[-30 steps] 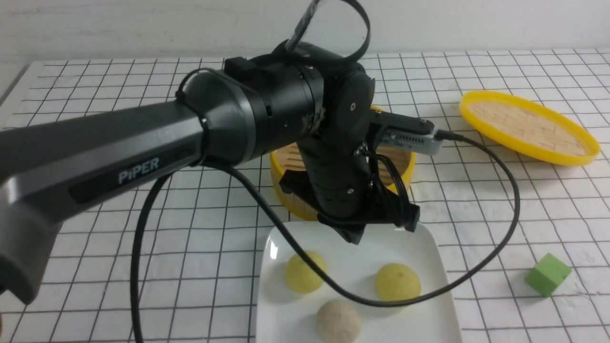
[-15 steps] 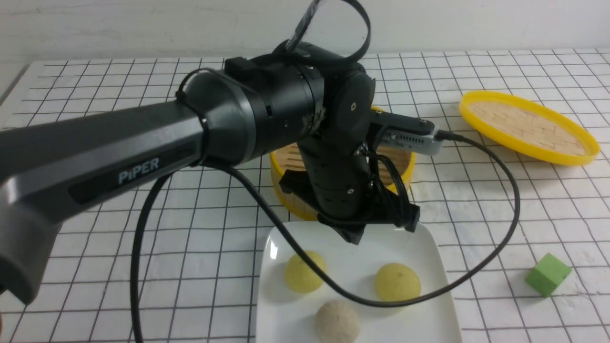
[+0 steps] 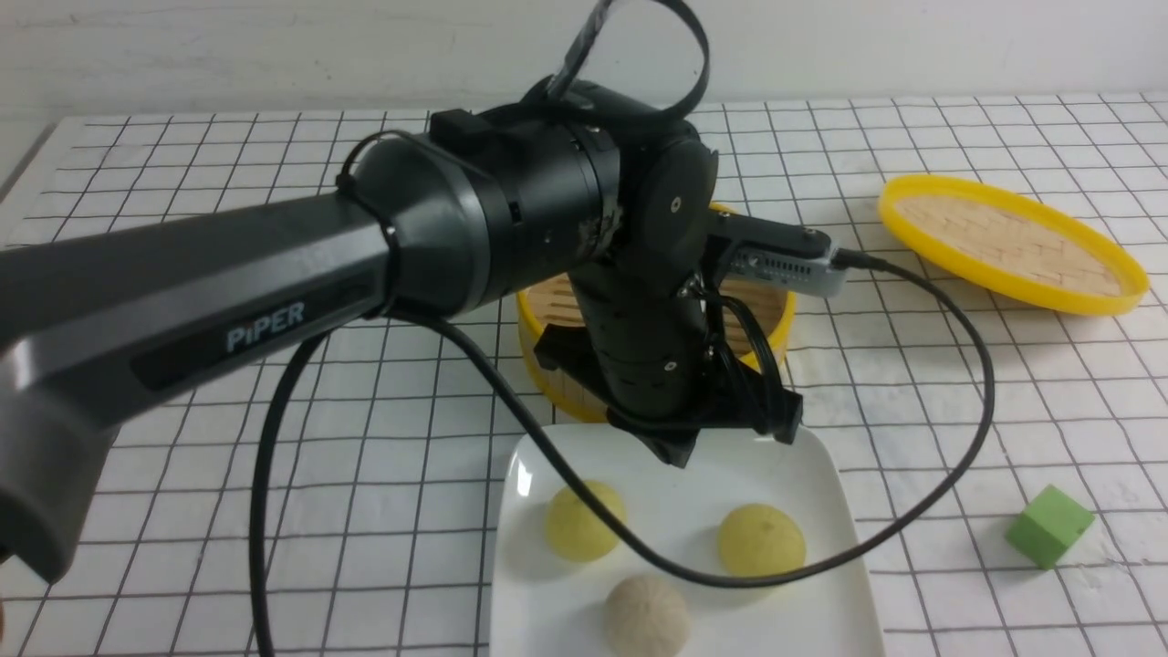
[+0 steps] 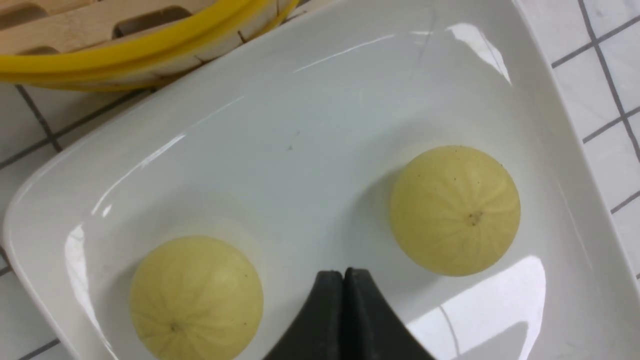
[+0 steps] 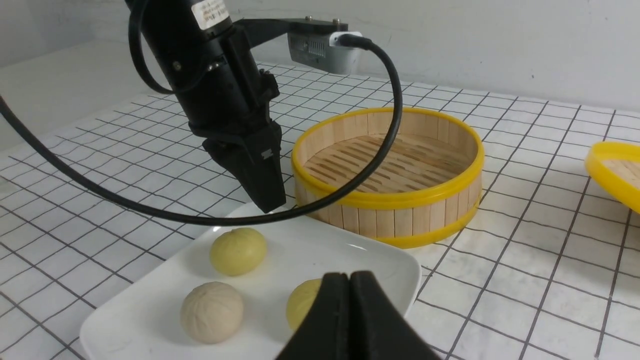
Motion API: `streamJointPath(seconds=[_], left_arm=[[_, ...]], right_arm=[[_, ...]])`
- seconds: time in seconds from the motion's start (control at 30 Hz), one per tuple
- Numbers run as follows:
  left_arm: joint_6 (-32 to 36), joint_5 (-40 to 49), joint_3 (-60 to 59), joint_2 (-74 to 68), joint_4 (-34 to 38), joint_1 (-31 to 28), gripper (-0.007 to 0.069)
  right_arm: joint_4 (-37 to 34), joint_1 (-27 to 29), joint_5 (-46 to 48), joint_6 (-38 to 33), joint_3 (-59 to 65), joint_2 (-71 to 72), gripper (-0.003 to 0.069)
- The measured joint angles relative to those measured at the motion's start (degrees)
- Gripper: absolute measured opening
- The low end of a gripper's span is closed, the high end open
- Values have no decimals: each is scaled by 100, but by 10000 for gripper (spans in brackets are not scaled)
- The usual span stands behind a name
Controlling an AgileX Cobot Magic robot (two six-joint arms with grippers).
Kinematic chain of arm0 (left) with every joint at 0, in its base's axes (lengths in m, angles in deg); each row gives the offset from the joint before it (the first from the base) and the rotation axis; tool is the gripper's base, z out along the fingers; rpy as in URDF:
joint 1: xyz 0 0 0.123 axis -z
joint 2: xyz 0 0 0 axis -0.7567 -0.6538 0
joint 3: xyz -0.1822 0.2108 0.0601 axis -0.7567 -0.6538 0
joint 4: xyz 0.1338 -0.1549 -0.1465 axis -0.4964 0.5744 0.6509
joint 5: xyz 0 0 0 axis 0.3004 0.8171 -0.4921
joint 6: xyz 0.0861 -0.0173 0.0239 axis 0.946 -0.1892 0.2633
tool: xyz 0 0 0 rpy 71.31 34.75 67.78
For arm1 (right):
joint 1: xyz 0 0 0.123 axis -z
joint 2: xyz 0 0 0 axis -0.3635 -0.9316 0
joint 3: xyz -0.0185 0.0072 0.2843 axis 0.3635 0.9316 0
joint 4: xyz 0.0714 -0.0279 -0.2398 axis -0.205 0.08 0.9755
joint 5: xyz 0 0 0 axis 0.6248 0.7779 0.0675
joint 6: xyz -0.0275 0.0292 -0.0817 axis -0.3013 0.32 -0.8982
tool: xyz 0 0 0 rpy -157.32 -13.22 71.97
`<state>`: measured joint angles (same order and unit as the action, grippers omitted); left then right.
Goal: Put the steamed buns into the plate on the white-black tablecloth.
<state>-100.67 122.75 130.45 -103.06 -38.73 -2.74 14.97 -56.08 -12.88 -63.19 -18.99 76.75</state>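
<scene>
Three steamed buns lie in the white plate [image 3: 826, 484] on the white-black tablecloth [image 3: 411, 438]: two yellow-green ones [image 3: 584, 521] [image 3: 761, 540] and a beige one [image 3: 647, 617]. My left gripper [image 3: 677, 456] hangs shut and empty just above the plate's far edge. In the left wrist view its tips [image 4: 343, 272] meet between the two yellow-green buns [image 4: 196, 299] [image 4: 455, 210]. My right gripper [image 5: 349, 275] is shut and empty, well above the table beside the plate [image 5: 350, 250], partly hiding one yellow-green bun [image 5: 301, 302]. It is out of the front view.
An empty yellow-rimmed bamboo basket [image 3: 771, 324] stands right behind the plate. Its woven lid [image 3: 1013, 242] lies at the back right. A green cube [image 3: 1049, 526] sits at the front right. The left arm's black cable [image 3: 967, 438] loops low over the plate.
</scene>
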Motion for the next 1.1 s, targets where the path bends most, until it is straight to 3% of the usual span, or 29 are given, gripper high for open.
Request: streamJointPath(seconds=[0.27, 0.57, 0.73, 0.8, 1.1], left_arm=[[-4, 0, 0, 0, 0, 0, 10], [-4, 165, 0, 401, -92, 6, 11], [-4, 332, 0, 1178, -556, 6, 13], [-4, 504, 0, 1689, -1061, 6, 13], [-4, 1414, 0, 3304, -2210, 6, 13]], right_arm=[[48, 128, -55, 0, 277, 147, -5], [87, 1829, -53, -1, 1198, 159, 2], [125, 2596, -59, -7, 1569, 159, 4], [152, 2921, -171, -13, 1586, 185, 4], [171, 3399, -205, -13, 1591, 219, 12]])
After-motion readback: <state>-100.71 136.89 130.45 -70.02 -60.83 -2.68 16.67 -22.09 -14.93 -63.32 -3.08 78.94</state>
